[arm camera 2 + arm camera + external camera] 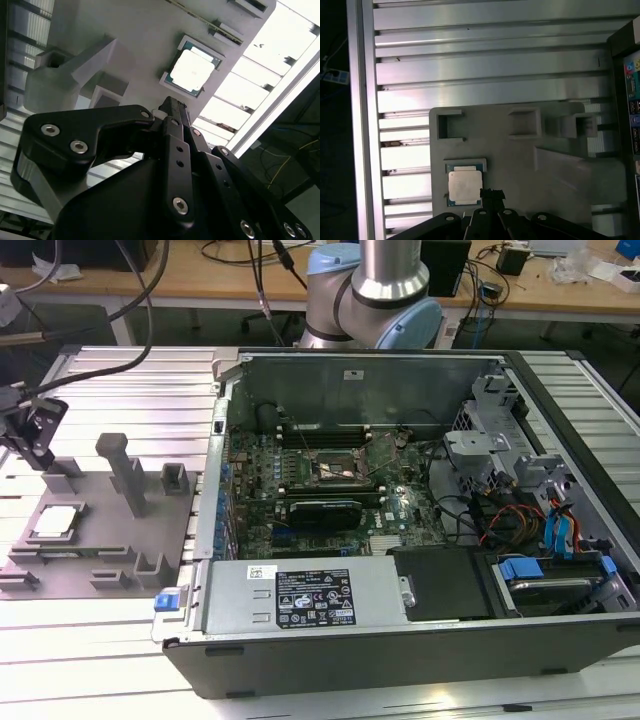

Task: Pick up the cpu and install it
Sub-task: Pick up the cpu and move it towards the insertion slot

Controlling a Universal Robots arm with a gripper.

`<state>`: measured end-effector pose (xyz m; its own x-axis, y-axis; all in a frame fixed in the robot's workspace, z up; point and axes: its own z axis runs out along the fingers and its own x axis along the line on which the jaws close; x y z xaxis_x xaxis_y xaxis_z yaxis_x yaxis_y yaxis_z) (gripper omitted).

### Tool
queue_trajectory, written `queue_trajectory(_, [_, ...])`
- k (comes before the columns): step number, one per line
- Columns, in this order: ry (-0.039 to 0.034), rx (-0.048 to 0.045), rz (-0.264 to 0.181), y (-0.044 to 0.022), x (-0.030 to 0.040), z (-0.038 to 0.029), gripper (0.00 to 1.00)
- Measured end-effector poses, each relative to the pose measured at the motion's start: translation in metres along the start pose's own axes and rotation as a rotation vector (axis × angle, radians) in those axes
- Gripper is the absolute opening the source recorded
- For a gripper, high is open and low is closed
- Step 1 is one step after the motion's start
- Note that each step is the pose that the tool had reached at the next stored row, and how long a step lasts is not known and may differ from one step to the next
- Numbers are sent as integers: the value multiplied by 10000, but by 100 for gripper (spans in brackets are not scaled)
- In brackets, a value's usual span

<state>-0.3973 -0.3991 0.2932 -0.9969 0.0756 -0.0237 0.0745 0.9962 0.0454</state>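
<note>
The exterior view gives you the open PC case, with the motherboard's metal-framed socket inside. Closer in, the first wrist view has the cpu lying flat in a shallow square pocket of the matte grey fixture plate, which sits on the ribbed aluminium table. The chip's got a pale silvery lid and a thin greenish border. The black gripper hangs just beside it, not touching. Fingers look pressed together and empty, far as I can tell.

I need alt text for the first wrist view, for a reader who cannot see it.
The cpu lies flat in a recess of a grey fixture plate, with the black gripper close to it. The plate rests on a ribbed aluminium table.
</note>
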Motion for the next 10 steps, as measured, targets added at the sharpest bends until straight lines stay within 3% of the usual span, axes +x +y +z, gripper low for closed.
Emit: queue_trajectory(10, [-1, -1, 1, -8, 31, 139, 11])
